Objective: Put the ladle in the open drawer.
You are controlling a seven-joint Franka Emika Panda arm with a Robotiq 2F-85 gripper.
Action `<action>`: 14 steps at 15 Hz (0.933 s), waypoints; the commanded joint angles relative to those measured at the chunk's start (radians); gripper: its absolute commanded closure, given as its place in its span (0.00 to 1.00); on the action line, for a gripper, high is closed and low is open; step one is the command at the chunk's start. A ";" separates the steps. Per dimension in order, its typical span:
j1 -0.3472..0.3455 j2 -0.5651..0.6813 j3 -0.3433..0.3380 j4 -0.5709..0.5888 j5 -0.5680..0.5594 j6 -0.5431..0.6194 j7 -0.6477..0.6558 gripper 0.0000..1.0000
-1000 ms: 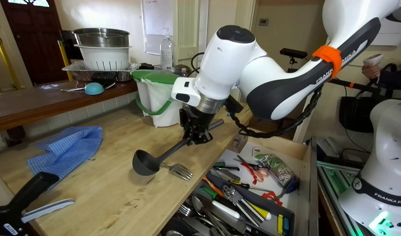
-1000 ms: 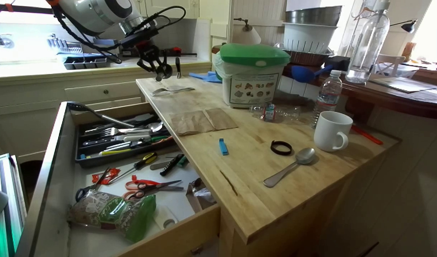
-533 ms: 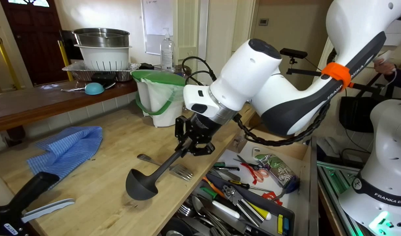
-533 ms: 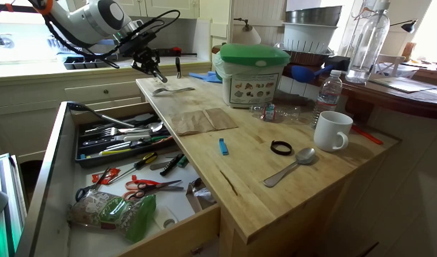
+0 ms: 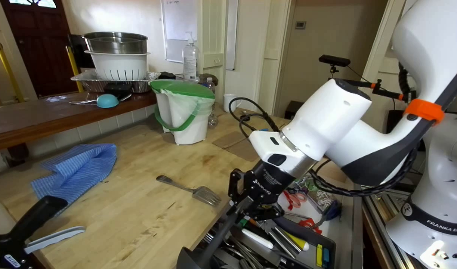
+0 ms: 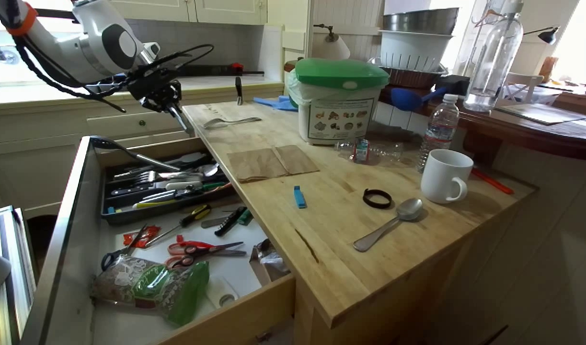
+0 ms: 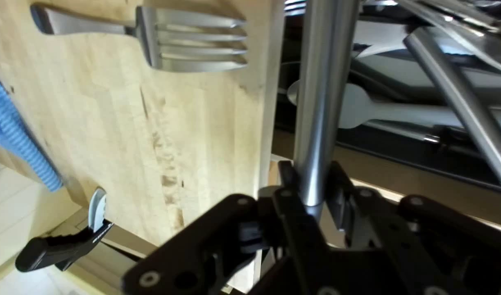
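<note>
Fingers (image 7: 290, 184) with ladle handle (image 7: 320, 102) between, seemingly snug

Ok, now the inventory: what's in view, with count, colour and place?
Ladle: 1, dark grey, aloft by open drawer
Open drawer: 1, light wood, beside tabletop
Loose fork: 1, silver, tabletop
Black-handled tool: 1, grey blade, tabletop end
Cloth: 1, blue, tabletop
Bin: 1, white, green lid, tabletop
Paper: 1, brown, tabletop
Mug: 1, white, tabletop
Loose spoon: 1, silver, tabletop
Ring: 1, black, tabletop
Small strip: 1, blue, tabletop
Water bottle: 1, clear, behind mug
Utensil tray: 1, dark, open drawer
Utensils and tools: uncountable, mixed colours, open drawer
Bag: 1, clear and green, open drawer
Colander: 1, white, above ledge
Pump bottle: 1, clear, ledge
Gripper: 1, black, closed on ladle
Arm: 1, white and black, above gripper
</note>
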 commanded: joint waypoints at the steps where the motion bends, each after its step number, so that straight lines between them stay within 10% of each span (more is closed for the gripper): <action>1: 0.023 -0.215 0.029 -0.103 -0.060 -0.206 0.245 0.94; 7: 0.084 -0.142 0.090 -0.043 0.068 -0.465 0.164 0.94; 14: 0.091 0.006 0.075 0.010 0.295 -0.439 0.046 0.94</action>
